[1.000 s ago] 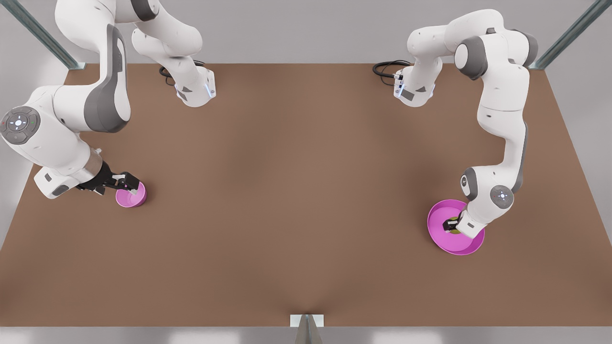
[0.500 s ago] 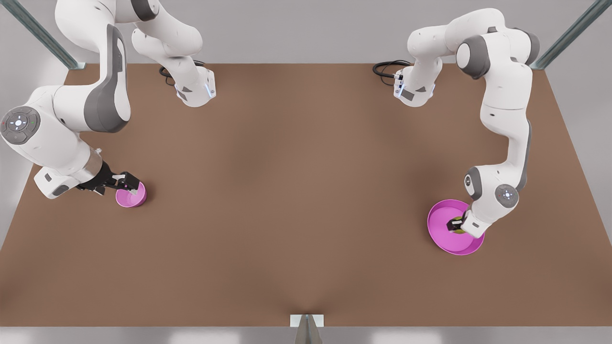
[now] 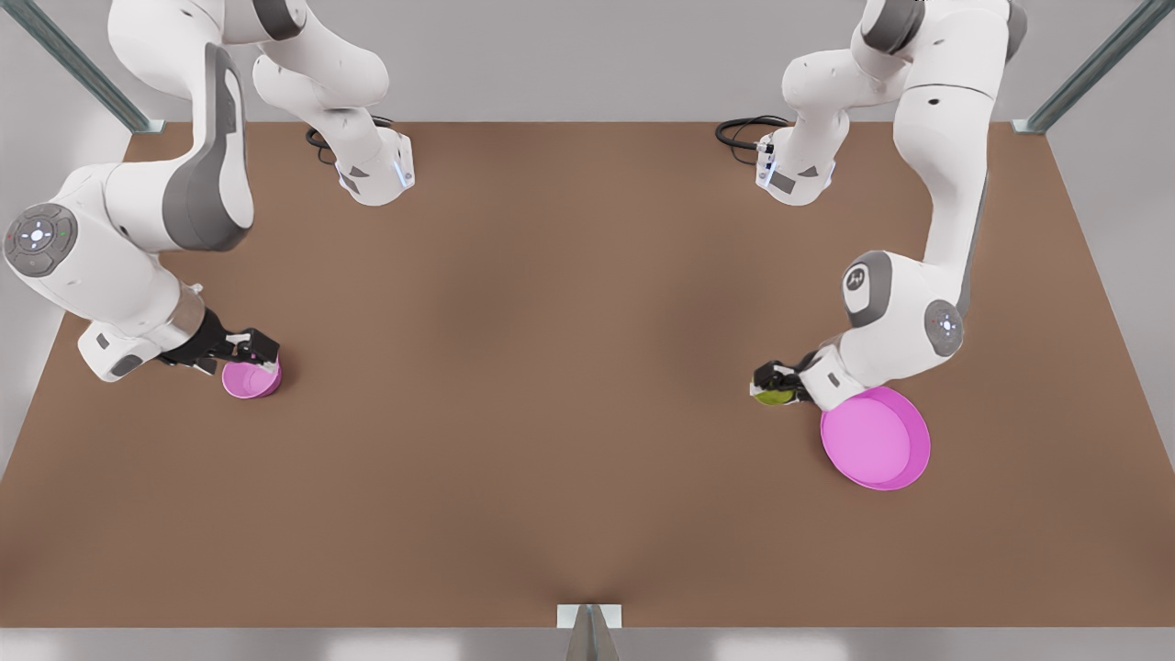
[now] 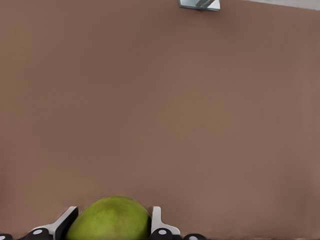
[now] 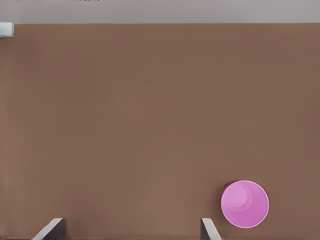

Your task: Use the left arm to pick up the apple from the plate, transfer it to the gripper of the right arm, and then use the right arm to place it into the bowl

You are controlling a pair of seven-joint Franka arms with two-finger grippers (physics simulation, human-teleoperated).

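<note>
I hold the apple in my left gripper — my two fingers are clamped on it, one pad against each flank. In my left wrist view the apple sits squarely between my fingertips, its green dome bulging forward past them, so I judge the grip to be around the widest part of the fruit and not just on an edge. I keep it pinched from the sides like this because the other arm has to take it from me; a side grip leaves the front of the fruit bare for a second pair of fingers.

In the front view my left gripper hangs off the plate, just beyond its rim at about 10 o'clock, with the apple over bare table and pointing toward the middle of the workspace. The plate itself is empty, so the pick-up is done, I reckon, and the carry toward the meeting point is under way.

My right gripper waits far across the table, over the 1 o'clock edge of the bowl. Its fingers stand well apart, holding nothing, and from that wrist the bowl lies beside the gap, near one fingertip. I judge that arm is parked close to the bowl so the final drop stays short, yet the two grippers are well apart — the transfer calls for both to close that distance first.
</note>
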